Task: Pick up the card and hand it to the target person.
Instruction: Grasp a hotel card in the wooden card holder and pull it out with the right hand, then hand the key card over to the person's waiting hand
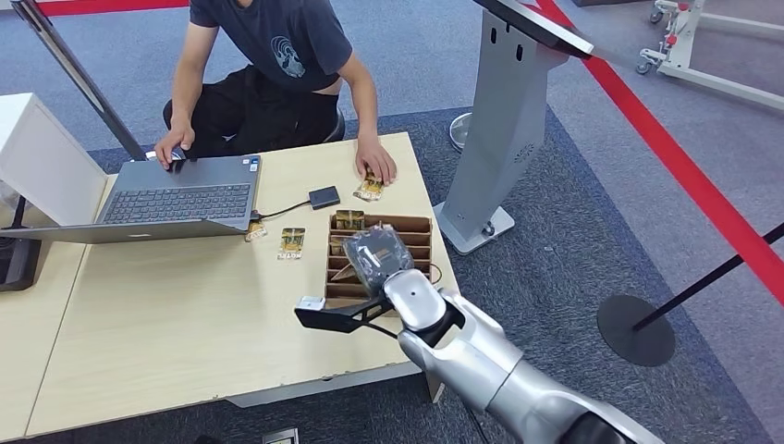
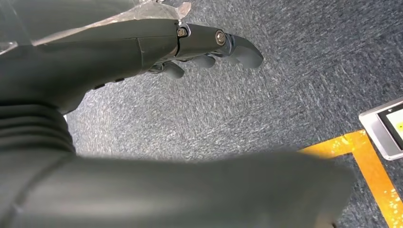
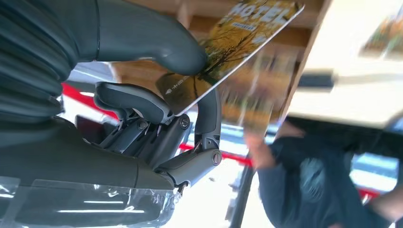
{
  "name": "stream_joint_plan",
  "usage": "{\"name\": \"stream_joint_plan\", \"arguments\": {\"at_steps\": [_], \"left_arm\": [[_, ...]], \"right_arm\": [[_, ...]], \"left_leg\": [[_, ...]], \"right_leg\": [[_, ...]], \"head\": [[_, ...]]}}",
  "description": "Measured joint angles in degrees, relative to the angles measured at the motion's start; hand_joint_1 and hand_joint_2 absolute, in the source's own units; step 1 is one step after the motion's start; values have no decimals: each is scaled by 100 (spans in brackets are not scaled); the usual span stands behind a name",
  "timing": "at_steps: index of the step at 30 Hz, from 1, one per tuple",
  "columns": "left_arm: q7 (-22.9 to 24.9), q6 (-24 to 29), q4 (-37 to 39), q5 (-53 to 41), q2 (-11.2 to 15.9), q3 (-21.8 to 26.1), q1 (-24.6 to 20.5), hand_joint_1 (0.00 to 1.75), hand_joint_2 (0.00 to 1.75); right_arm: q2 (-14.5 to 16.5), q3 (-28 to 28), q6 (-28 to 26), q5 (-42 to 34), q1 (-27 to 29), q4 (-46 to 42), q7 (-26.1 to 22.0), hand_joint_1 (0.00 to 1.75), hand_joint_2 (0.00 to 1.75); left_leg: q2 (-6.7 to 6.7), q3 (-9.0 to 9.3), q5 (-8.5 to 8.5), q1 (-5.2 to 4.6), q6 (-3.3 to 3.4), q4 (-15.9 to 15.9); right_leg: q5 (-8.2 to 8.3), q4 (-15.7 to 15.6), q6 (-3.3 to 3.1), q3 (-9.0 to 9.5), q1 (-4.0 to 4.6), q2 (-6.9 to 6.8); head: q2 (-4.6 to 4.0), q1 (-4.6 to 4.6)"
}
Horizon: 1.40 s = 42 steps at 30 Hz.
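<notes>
- Right hand (image 3: 157, 102) is pinching a card (image 3: 228, 52) between the thick thumb and a darker finger; the other fingers are curling underneath without touching it, as far as the right wrist view shows.
- In the head view the right hand (image 1: 377, 259) is hovering over the cardboard slotted box (image 1: 418, 227) at the table's (image 1: 185, 314) right end; part of the card is showing there, left of the hand.
- Card is looking thin, flat, stiff and glossy with "HOTEL" print: judged light, rigid and slippery on its faces.
- Grip is sitting near one corner, most of the card sticking out free. Judgement: fine for a handover since the person gets a long free edge to take, but a corner pinch on a slick card is risking rotation or slip.
- Left hand (image 2: 209, 50) is hanging over grey carpet, fingers loosely curled and apart, holding nothing.
- Count, head view: two cards standing in the box (image 1: 349, 219), two lying near the laptop (image 1: 180, 199) ( (image 1: 291, 242), (image 1: 256, 231)), one under the person's hand (image 1: 374, 159) at (image 1: 369, 189); plus the held one, making six. More in the box slots cannot be told.
- One person sitting at the table's far side, one laptop, one small dark device (image 1: 324, 196) on a cable.
</notes>
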Motion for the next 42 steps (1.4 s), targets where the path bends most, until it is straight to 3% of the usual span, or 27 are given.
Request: {"name": "stream_joint_plan", "arguments": {"at_steps": [5, 13, 22, 30, 42], "left_arm": [[-10, 32, 0, 23, 8, 0, 39, 0, 0], [2, 16, 0, -55, 7, -2, -8, 0, 0], [28, -110, 0, -143, -33, -86, -214, 0, 0], [99, -163, 0, -143, -86, -218, -311, 0, 0], [203, -163, 0, -143, -105, -328, -259, 0, 0]], "right_arm": [[-178, -364, -83, 61, -317, -785, 80, 175, 175], [-398, -957, -1280, -159, -895, -1287, -518, 175, 175], [-100, -1053, -2080, -414, -1569, 473, -1182, 175, 175], [221, -1050, -2069, -453, -2001, 2188, -1115, 175, 175], [451, -1053, -2257, -624, -2212, 3238, -1263, 175, 175]], "left_leg": [[1, -1, 2, 0, 3, 5], [0, -4, 4, -1, 3, 8], [-5, -14, 20, 1, 5, 7], [-6, -18, 23, 0, 6, 8], [-4, -20, 23, 0, 7, 9]], "right_leg": [[4, 0, 1, -1, 0, 0], [10, 0, 5, 0, 0, 0], [20, 0, 4, -2, 0, -1], [25, 0, 5, -5, 0, -1], [26, -1, 7, -10, 0, -1]], "head": [[0, 1], [0, -1], [0, -1], [0, 1], [0, 0]]}}
